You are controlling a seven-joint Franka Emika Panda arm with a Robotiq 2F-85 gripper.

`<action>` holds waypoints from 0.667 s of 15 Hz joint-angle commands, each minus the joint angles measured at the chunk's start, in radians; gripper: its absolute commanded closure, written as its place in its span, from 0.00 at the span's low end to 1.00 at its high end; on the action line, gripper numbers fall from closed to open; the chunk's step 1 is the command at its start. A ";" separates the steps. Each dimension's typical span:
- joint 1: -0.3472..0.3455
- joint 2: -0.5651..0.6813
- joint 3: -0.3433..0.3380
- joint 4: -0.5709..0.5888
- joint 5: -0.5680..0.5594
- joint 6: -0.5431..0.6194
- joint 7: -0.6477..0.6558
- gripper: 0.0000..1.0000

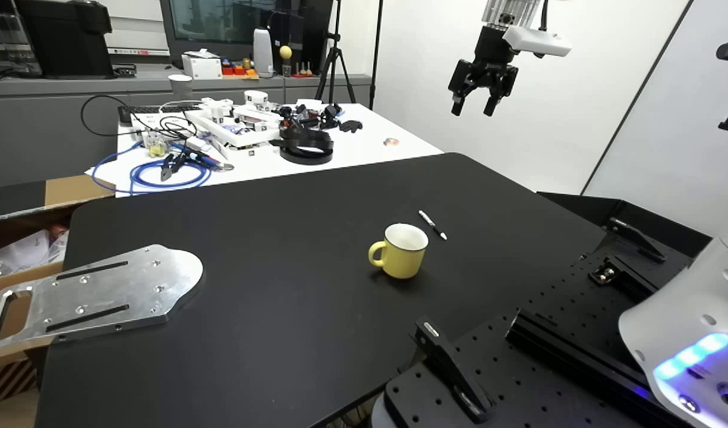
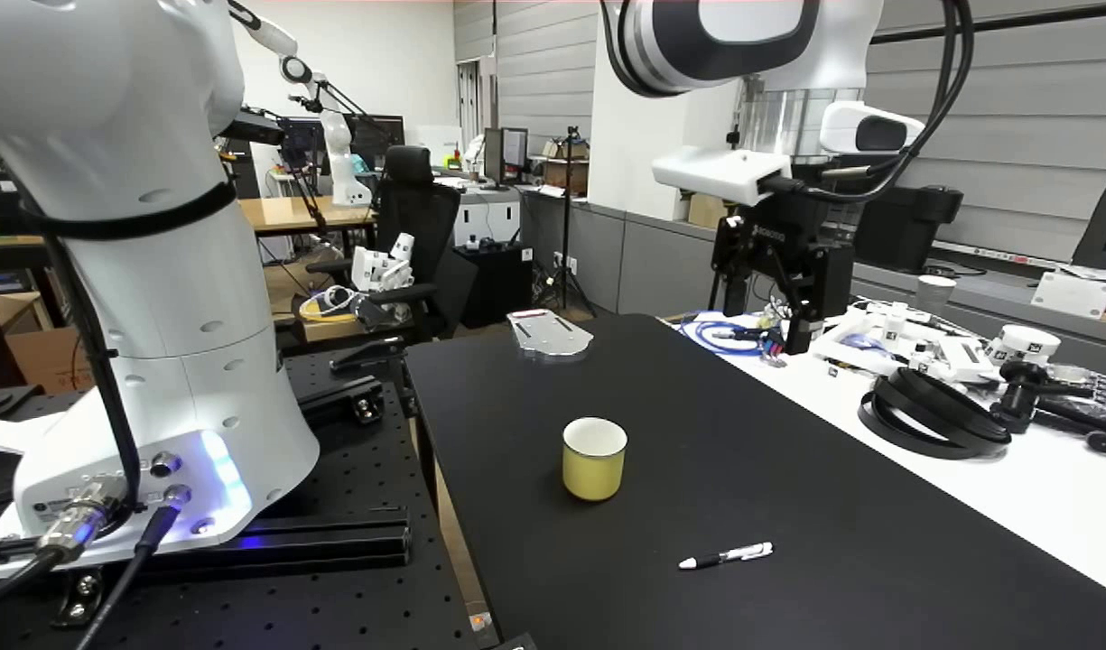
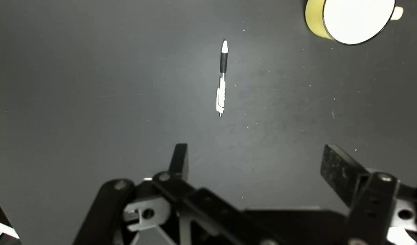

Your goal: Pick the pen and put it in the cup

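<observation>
Black tabletop (image 1: pixel 268 345) below, cluttered white bench (image 1: pixel 364 139) running along one edge, and this looks like the very start! High above hangs the tool (image 1: pixel 473 110), its fingers (image 3: pixel 339 170) spread wide with nothing between them. Down on the tabletop the pen (image 3: pixel 222 80) lies flat, near the cup (image 1: pixel 401 261) but apart from it; the cup stands upright, mouth up, no pen inside. So nothing looks done: the reach, the grasp, the lift and the drop are all to come. And room to work? Plenty, I'd say: the pen sits well in from the edges in sight, with the cup its nearest neighbour. Fingers should come down either side of it freely, though a careless swing sideways might clip that cup's rim. Off at another edge, a slotted metal plate (image 1: pixel 126 288) juts past the tabletop, well apart from the likely route.
</observation>
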 commanded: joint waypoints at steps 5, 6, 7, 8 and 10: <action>-0.013 0.076 0.018 0.016 0.026 0.026 -0.024 0.00; -0.016 0.096 0.021 0.018 0.032 0.038 -0.028 0.00; -0.020 0.117 0.026 0.018 0.041 0.059 -0.033 0.00; -0.025 0.139 0.029 0.020 0.046 0.083 -0.035 0.00; -0.041 0.197 0.041 0.029 0.070 0.135 -0.046 0.00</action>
